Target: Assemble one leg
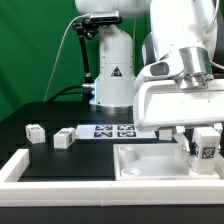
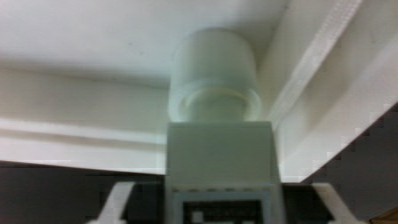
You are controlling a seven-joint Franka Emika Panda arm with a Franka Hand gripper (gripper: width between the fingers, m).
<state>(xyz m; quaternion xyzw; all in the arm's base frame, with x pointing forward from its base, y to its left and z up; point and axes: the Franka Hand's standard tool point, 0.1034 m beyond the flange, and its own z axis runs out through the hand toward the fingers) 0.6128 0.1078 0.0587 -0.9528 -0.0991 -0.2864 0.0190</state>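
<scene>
Gripper (image 1: 204,150) clenched on the leg (image 1: 206,142), peg poised over the tray (image 1: 160,184) corner by the tabletop's (image 1: 50,112) edge at the exterior view's right: grasp done, seating seemingly left.

The leg (image 1: 206,146), a small white block with its black-and-white tag facing out, stands upright, pinched in the tool (image 1: 204,143) at the exterior view's right.

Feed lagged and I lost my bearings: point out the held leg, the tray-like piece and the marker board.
held leg (image 1: 206,146), exterior view, on its tagged face.
tray-like piece (image 1: 150,162), exterior view, on its bare recessed floor.
marker board (image 1: 115,130), exterior view, on its printed tags.
</scene>
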